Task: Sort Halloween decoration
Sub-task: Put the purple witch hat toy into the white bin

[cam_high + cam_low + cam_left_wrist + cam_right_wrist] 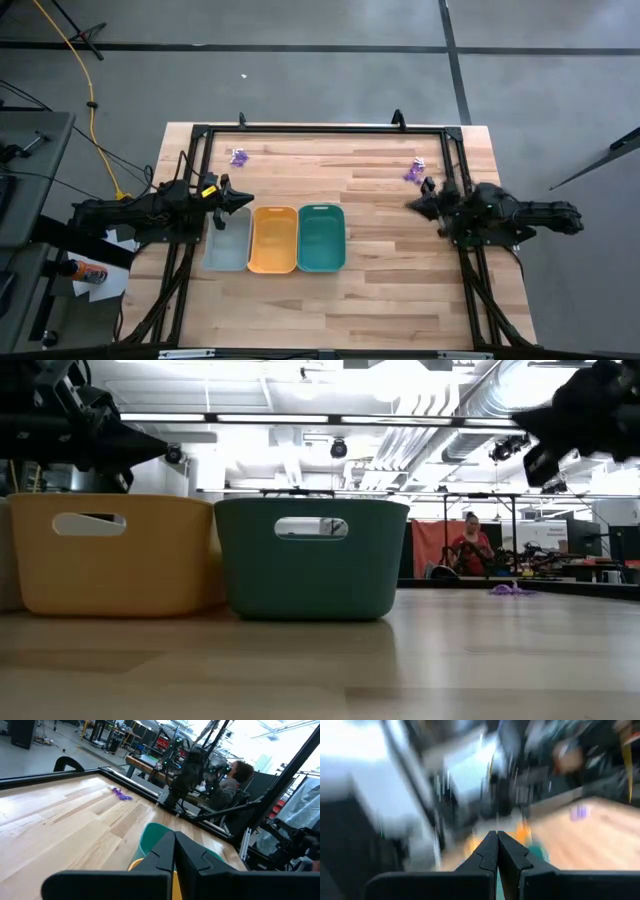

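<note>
right wrist picture: smeared except for the gripper's fingers; only the orange and teal bins and a pale purple blotch (580, 812) on the light wooden table (600, 835) can be made out
small purple irregular pieces (239, 156) near the table's far edge: too tiny in the high view to count or separate
white speck (420, 161) by the right-hand purple cluster (413, 174): shape unreadable
grey rectangular plastic tray (8, 560): cut off by the low view's edge
person in the room (470, 546): distant, details indistinct
</note>
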Motion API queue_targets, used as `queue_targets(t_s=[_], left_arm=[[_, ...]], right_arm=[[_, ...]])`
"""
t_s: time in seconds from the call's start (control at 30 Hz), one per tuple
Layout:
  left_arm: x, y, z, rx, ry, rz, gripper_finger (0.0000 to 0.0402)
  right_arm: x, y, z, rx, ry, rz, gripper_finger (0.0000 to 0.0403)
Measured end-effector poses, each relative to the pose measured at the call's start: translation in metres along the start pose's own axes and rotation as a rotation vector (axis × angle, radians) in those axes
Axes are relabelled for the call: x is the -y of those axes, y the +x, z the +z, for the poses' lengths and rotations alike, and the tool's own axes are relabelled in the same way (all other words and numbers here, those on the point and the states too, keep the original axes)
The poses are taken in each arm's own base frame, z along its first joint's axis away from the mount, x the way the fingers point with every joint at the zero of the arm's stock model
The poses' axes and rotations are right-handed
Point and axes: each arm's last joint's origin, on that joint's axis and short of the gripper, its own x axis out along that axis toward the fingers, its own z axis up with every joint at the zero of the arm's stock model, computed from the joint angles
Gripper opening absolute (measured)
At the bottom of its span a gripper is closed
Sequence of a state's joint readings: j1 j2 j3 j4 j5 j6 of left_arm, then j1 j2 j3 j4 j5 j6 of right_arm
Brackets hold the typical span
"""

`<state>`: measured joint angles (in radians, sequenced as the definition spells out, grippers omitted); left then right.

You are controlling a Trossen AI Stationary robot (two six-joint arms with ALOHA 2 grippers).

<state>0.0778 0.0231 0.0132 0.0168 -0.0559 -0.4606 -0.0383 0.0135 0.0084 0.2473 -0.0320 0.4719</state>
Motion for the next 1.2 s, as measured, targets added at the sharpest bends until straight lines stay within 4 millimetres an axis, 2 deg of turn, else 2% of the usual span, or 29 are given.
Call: queue_targets(t_s=[0.13,0.2,0.27,0.37,0.53,0.7,0.83,1.03,1.2], left_arm=[[0.000,0.000,0.000,0.000,0.000,0.000,0.0001],[0.000,0.000,0.000,0.000,0.000,0.000,0.0001],[0.000,0.000,0.000,0.000,0.000,0.000,0.0001],[0.000,0.000,0.000,0.000,0.000,0.000,0.0001],[0.000,0.000,0.000,0.000,0.000,0.000,0.0001],[0.000,0.000,0.000,0.000,0.000,0.000,0.0001],[0.000,0.000,0.000,0.000,0.000,0.000,0.0001],[0.000,0.000,0.000,0.000,0.000,0.000,0.0001],[0.000,0.000,0.000,0.000,0.000,0.000,0.0001]], right_arm=[[-0.002,-0.005,0.026,0.421,0.332,-0.150,0.0000],[-0.001,-0.006,0.032,0.493,0.357,-0.234,0.0000],[-0.005,-0.002,0.043,0.476,0.346,-0.274,0.0000],[-0.010,0.010,0.061,0.335,0.318,-0.428,0.0000],[-0.002,0.036,0.084,0.005,0.283,-0.854,0.0001],[0.035,0.062,0.086,-0.272,0.311,-1.197,0.0001],[0.075,0.071,0.082,-0.427,0.399,-1.417,0.0001],[0.124,0.068,0.074,-0.577,0.551,-1.611,0.0003],[0.141,0.058,0.063,-0.675,0.607,-1.744,0.0046]])
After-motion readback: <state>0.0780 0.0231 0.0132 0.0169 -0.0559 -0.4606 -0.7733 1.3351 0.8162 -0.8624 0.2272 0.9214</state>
